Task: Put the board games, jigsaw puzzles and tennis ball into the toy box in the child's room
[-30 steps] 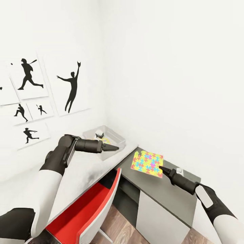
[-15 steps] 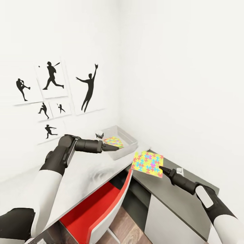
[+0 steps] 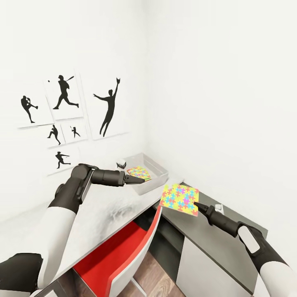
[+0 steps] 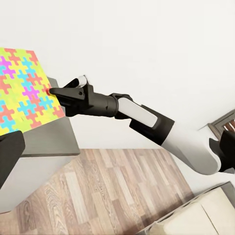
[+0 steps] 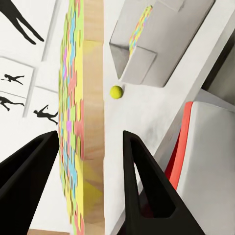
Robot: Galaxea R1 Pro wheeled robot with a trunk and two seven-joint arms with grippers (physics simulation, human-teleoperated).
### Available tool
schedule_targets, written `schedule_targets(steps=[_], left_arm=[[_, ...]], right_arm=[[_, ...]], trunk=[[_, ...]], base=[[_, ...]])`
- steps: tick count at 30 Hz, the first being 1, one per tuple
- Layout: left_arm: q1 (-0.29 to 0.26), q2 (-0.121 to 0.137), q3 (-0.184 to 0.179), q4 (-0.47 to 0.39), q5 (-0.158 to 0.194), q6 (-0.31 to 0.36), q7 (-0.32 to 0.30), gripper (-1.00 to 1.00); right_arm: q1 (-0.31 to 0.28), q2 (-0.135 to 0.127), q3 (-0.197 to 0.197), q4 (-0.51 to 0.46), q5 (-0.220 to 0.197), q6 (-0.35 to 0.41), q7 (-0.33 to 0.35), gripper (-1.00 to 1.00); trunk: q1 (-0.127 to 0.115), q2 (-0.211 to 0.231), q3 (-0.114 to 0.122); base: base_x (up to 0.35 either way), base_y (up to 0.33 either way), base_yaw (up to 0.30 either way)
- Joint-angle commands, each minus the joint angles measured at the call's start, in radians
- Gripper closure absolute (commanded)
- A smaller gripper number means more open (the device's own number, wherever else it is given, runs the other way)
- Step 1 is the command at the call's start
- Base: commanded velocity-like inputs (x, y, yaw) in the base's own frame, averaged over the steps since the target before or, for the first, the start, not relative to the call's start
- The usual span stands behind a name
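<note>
My right gripper [image 3: 197, 205] is shut on a corner of a jigsaw puzzle [image 3: 180, 199], a yellow, pink, blue and green panel held in the air over the joint of the table [image 3: 103, 210] and the cabinet top. In the right wrist view the puzzle [image 5: 73, 122] stands edge-on between my fingers [image 5: 147, 181]. The grey toy box [image 3: 159, 168] sits in the table's far corner with another jigsaw puzzle [image 3: 138, 172] inside. My left gripper [image 3: 142, 180] hovers open and holding nothing at the box's near rim. The tennis ball [image 5: 116, 92] lies on the table beside the toy box [image 5: 161, 44].
A red-seated chair [image 3: 119, 251] is tucked under the table's front edge. The lower dark grey cabinet top [image 3: 218, 233] runs along the right wall. A small black and white object [image 3: 120, 163] stands left of the box. Baseball silhouettes [image 3: 109, 107] hang on the left wall.
The head view swung over the past second, shifting wall, table and box rightwards and revealing the puzzle inside the box. Both arms keep their pose. Nothing has moved in the last half second.
</note>
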Motion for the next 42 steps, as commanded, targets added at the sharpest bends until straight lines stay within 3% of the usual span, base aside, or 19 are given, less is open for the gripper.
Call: schedule_targets(steps=[1, 14, 36, 42], left_arm=[[-0.001, 0.0, 0.0, -0.001, -0.01, 0.01, -0.01, -1.0], [-0.001, -0.001, -0.001, -0.001, -0.016, 0.008, -0.01, -1.0], [-0.001, -0.005, -0.003, -0.001, -0.019, 0.005, -0.01, -1.0], [-0.001, -0.005, -0.002, -0.001, -0.019, 0.006, -0.01, -1.0]], right_arm=[[-0.001, 0.0, -0.001, 0.0, -0.003, 0.006, 0.001, 1.0], [-0.001, 0.0, -0.002, 0.0, -0.003, 0.006, 0.002, 1.0], [-0.001, 0.0, -0.002, 0.0, -0.003, 0.006, 0.002, 1.0], [-0.001, 0.001, -0.001, -0.005, -0.004, 0.005, 0.03, 1.0]], trunk=[[0.001, -0.002, -0.002], [0.001, -0.002, -0.002], [0.001, -0.002, -0.002], [0.001, -0.002, -0.002]], base=[[0.0, 0.0, 0.0], [0.0, 0.0, 0.022], [0.0, 0.0, 0.273], [0.0, 0.0, 0.106]])
